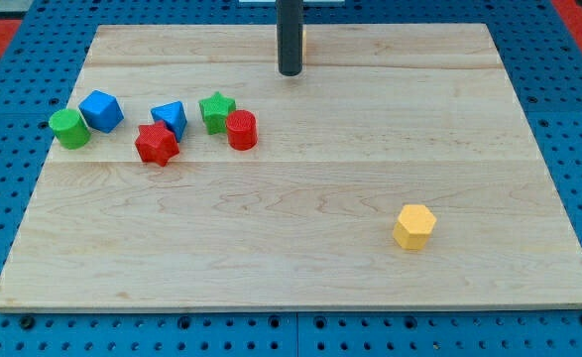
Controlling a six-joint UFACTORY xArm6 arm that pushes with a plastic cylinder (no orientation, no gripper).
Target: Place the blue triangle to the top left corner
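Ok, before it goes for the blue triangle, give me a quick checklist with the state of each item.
1. My tip in view: ok.
2. Blue triangle located: ok.
3. Tip touching the triangle: not ok, it stands apart toward the view's top right.
4. Triangle free of neighbours: not ok, red star touches it.
5. Path to the top left corner: cannot tell, blue cube sits close to the line.
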